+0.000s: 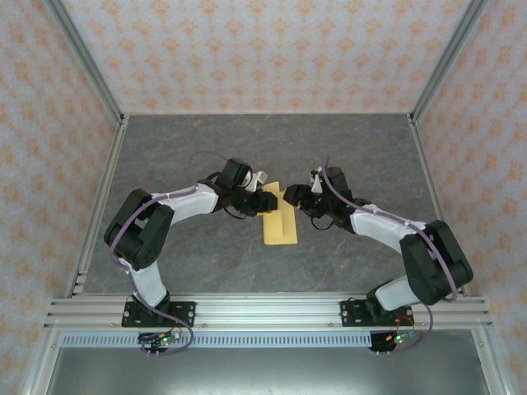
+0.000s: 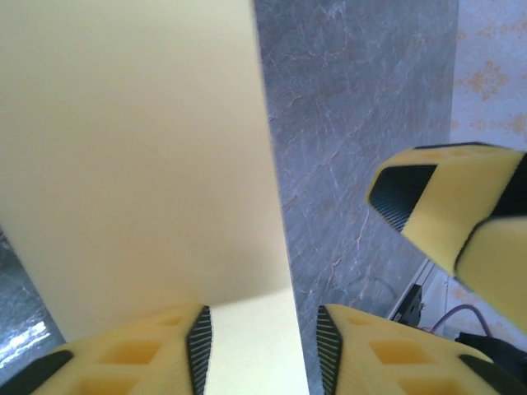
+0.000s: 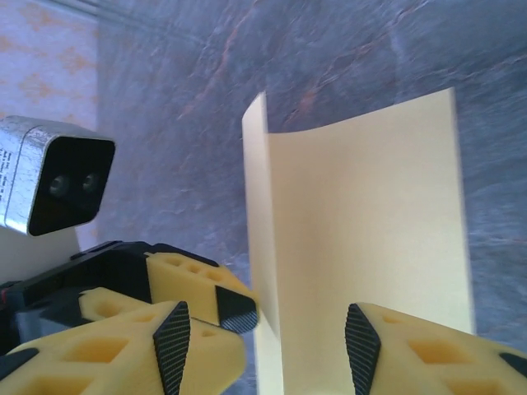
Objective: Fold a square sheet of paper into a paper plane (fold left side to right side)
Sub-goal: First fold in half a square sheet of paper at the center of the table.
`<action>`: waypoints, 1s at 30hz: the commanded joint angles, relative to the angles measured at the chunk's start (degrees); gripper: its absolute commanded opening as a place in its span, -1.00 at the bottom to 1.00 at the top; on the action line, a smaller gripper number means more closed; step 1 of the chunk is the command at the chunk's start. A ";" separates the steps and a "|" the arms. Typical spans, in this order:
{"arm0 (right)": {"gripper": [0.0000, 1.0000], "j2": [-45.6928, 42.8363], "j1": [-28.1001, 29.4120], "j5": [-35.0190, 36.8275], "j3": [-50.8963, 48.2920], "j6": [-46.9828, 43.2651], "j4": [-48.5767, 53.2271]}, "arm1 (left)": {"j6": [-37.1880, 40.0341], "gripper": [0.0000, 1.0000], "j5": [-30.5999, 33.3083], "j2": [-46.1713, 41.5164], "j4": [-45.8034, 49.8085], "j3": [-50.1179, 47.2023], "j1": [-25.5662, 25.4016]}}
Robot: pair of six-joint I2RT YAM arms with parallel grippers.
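The left gripper [image 2: 262, 329] has its two yellow fingers spread apart. A strip of the square sheet of paper [image 2: 140, 164] runs through the gap between them, and the fingers are not squeezing it. The right gripper [image 3: 265, 317] has its fingers spread wide too, and an edge of the yellow paper sits in that gap. This gripper is not pinching the paper either.

The two grippers are very close to each other, one on each side of the paper. In the right wrist view, a finger of the left gripper sits just beside the paper's left edge. A grey camera box [image 3: 58, 185] is up behind it.

The paper is partly bent. One side stands up like a little wall, and the rest curves down flat.

From above, the paper lies near the middle of the dark grey table [image 1: 165, 156], with its far end between the two grippers. Walls [image 1: 263, 49] with an orange pattern stand around the table.
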State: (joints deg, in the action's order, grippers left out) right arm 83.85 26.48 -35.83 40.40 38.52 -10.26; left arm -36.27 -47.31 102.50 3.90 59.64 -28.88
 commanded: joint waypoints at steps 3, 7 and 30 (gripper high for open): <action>0.09 5.42 -0.02 -5.60 -0.41 3.91 -10.61 | 0.37 -0.51 1.84 0.25 0.45 0.76 -0.41; 0.00 7.66 0.04 -6.11 -0.32 4.09 -11.95 | 0.52 -0.62 2.23 0.25 0.80 0.67 -0.38; -0.99 10.02 0.00 6.51 5.65 -7.75 9.71 | 2.61 -0.03 13.23 -2.67 10.12 0.57 -0.55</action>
State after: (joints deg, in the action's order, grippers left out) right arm 93.71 26.48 -33.93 44.40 34.11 -5.76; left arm -34.52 -37.19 100.49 10.76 59.64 -28.88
